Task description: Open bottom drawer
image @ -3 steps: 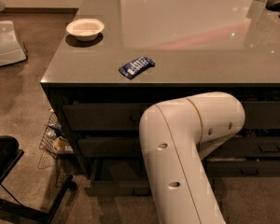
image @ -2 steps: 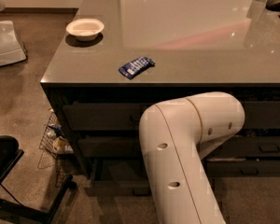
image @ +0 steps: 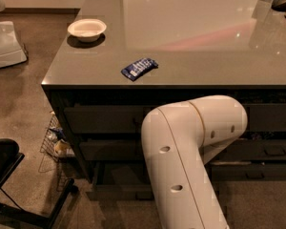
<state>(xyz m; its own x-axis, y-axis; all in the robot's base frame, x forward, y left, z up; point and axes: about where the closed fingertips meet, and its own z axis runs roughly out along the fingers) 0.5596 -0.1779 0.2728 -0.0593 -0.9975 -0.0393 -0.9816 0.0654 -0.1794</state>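
Observation:
The bottom drawer [image: 115, 192] is the low dark panel near the floor, under two taller drawer fronts [image: 102, 119] of the left stack below the grey counter [image: 190, 37]. My white arm [image: 190, 151] bends across the front of the cabinet and hides the drawer's middle and right part, but not the handle. I cannot tell how far the drawer stands out. My gripper is hidden behind the arm, somewhere low in front of the drawers.
A white bowl [image: 87, 29] and a blue packet [image: 139, 68] lie on the counter. A wire basket [image: 55, 142] sits at the cabinet's left side. A black chair base [image: 9, 180] stands on the floor at lower left. The right-hand stack's drawers [image: 274, 150] show handles.

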